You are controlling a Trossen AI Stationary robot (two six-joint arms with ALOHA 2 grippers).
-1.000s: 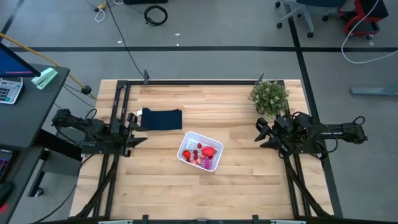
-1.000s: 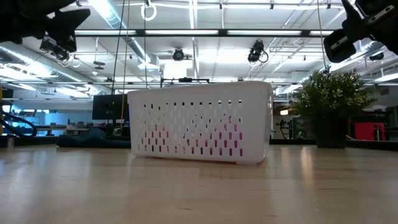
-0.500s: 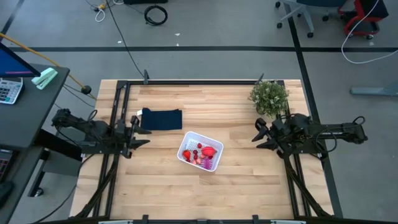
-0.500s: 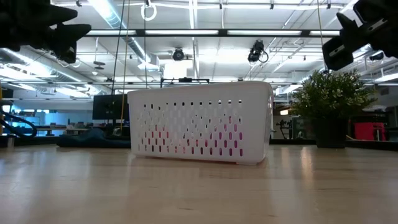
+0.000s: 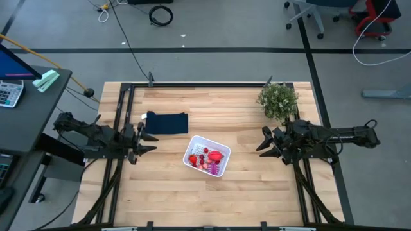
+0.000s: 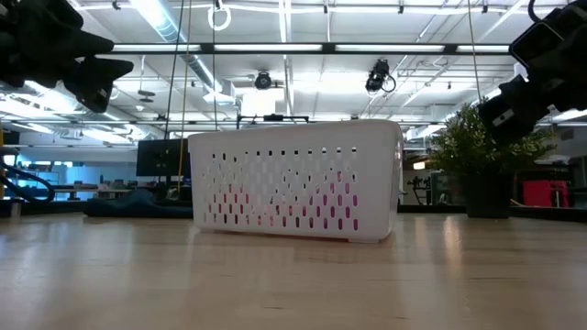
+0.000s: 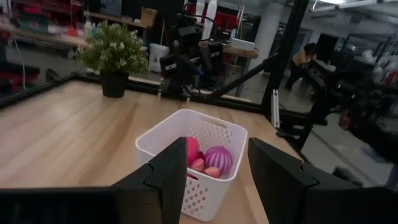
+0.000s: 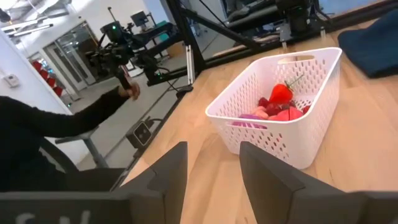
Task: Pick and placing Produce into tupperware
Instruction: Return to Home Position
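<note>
- White tupperware (image 5: 196,139) sits near the middle of the wooden table (image 5: 192,199) in the high view, turned at a slight angle. The produce (image 5: 212,157) lies inside it: red and pink pieces, with one larger red piece among them.
- High view, arms: the left gripper (image 5: 151,142) is at the table's left edge, the right gripper (image 5: 260,142) at its right edge. Both are well apart from the tupperware and point toward it. A navy cloth (image 5: 167,122) lies just beside the left gripper, and a potted plant (image 5: 278,99) stands near the right arm.
- Low view: the tupperware (image 6: 298,179) rests flat on the table, and pink and red produce (image 6: 275,206) shows through its perforated wall. The left gripper (image 6: 96,78) and right gripper (image 6: 514,101) hang high above the table on either side. Finger spacing cannot be judged in this view.
- Left wrist view: the left gripper (image 7: 216,149) has its fingers spread and holds nothing. Between them shows the tupperware (image 7: 214,118), containing a purple ribbed ball (image 7: 218,158) beside a red piece (image 7: 193,149).
- Right wrist view: the right gripper (image 8: 212,149) has its fingers parted and is empty. The tupperware (image 8: 280,137) stands ahead of it, with the produce (image 8: 280,102) heaped on the bottom.
</note>
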